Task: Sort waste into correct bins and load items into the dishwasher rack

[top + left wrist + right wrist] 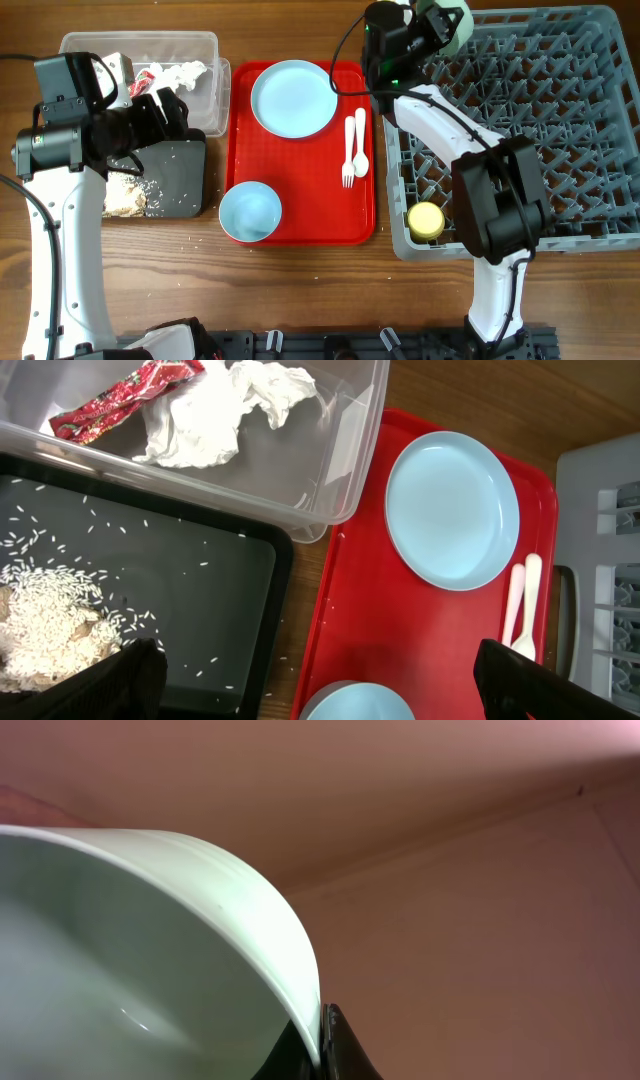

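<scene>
Occupying tray: one plate, one blue bowl

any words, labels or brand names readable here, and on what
None readable.
The red wrapper in the clear tub carries pale print, too small and crumpled to read.
The red tray, plate and dishwasher rack show no lettering.

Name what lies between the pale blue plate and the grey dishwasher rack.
The white fork and spoon lie side by side on the red tray, as the overhead view shows.
</scene>
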Controlling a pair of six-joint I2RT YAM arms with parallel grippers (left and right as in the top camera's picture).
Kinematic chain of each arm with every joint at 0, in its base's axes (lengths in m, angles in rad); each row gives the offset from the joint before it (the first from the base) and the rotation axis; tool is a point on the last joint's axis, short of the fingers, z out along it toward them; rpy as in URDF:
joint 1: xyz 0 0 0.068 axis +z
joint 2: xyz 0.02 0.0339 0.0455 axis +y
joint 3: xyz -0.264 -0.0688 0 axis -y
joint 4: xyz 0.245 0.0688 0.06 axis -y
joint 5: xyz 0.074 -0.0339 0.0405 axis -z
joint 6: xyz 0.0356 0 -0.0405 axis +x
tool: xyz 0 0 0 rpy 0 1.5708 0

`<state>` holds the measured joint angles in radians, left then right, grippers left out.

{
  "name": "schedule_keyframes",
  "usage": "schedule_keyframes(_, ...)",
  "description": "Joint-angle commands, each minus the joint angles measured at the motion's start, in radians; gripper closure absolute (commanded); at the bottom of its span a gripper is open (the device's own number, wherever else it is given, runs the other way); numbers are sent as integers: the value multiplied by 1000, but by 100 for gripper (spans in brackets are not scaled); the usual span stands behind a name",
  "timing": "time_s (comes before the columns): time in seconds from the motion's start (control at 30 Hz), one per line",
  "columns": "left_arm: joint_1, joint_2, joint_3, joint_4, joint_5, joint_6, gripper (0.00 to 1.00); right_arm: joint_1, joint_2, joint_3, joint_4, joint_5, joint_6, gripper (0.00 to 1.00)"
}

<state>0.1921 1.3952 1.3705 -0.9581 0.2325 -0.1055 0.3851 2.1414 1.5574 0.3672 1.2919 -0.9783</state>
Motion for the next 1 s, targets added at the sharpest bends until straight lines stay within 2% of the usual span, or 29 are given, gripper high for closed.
schedule_keyframes(0.0,6,6,8,3,-2,20,0,-4,13,-20,-53,16,50,96)
schedule_keyframes(0.17,6,6,8,3,-2,20,0,-1,13,-27,-204,-37,189,96)
schedule_keyframes(0.57,6,6,8,3,-2,20,0,60,13,-28,-235,-62,196,95)
schedule_keyframes(0.63,6,6,8,3,-2,20,0,74,13,-28,-256,-63,196,89)
schedule_keyframes(0.7,6,6,8,3,-2,20,0,83,13,-28,-257,-63,196,73)
schedule_keyframes(0.77,6,6,8,3,-2,20,0,90,13,-28,-256,-70,196,50)
schedule_keyframes(0.8,6,6,8,3,-2,20,0,93,13,-28,-257,-75,196,46)
schedule_keyframes(0.97,6,6,8,3,-2,20,0,121,13,-28,-281,-142,196,41)
